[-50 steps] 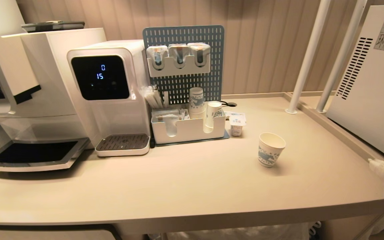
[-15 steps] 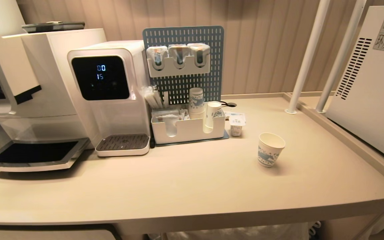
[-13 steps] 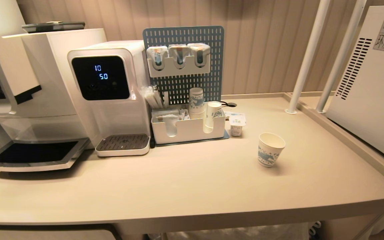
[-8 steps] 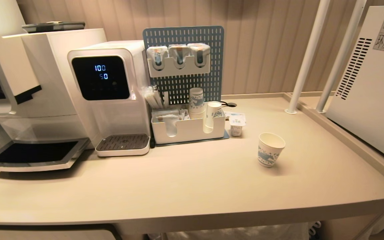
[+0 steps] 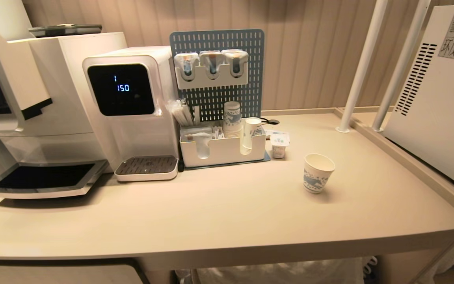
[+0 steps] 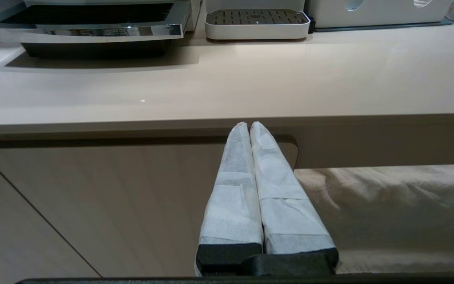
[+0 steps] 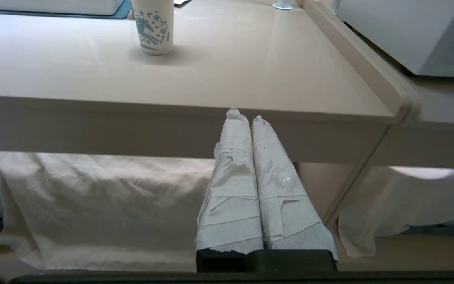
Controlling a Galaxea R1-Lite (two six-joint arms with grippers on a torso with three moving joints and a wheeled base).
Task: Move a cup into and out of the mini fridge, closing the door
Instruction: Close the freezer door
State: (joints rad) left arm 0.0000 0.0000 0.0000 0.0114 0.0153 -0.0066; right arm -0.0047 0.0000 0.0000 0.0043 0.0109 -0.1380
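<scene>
The cup [image 5: 317, 172], white paper with a blue print, stands upright and alone on the beige table [image 5: 227, 213], right of centre; the right wrist view shows it too [image 7: 153, 27]. The mini fridge [image 5: 440, 98] sits at the far right beyond a raised ledge, its white side with vent slots toward me. Its door is hidden in the head view. Neither arm shows in the head view. My left gripper [image 6: 249, 124] and right gripper [image 7: 243, 114], both wrapped in white, hang below the table's front edge. Each is shut and holds nothing.
A coffee machine [image 5: 14, 98] and a water dispenser [image 5: 132, 106] fill the left. A white organizer [image 5: 223, 152] holds stacked cups before a blue pegboard, with a small foil-lidded tub [image 5: 279, 144] beside it. Two white poles [image 5: 363, 67] rise at the back right. Cloth [image 7: 93, 197] hangs under the table.
The whole head picture has shifted slightly, so the camera moved. A white-wrapped gripper tip seen at the right edge over three seconds ago is gone. The dispenser's digits changed; the cup stayed put.
</scene>
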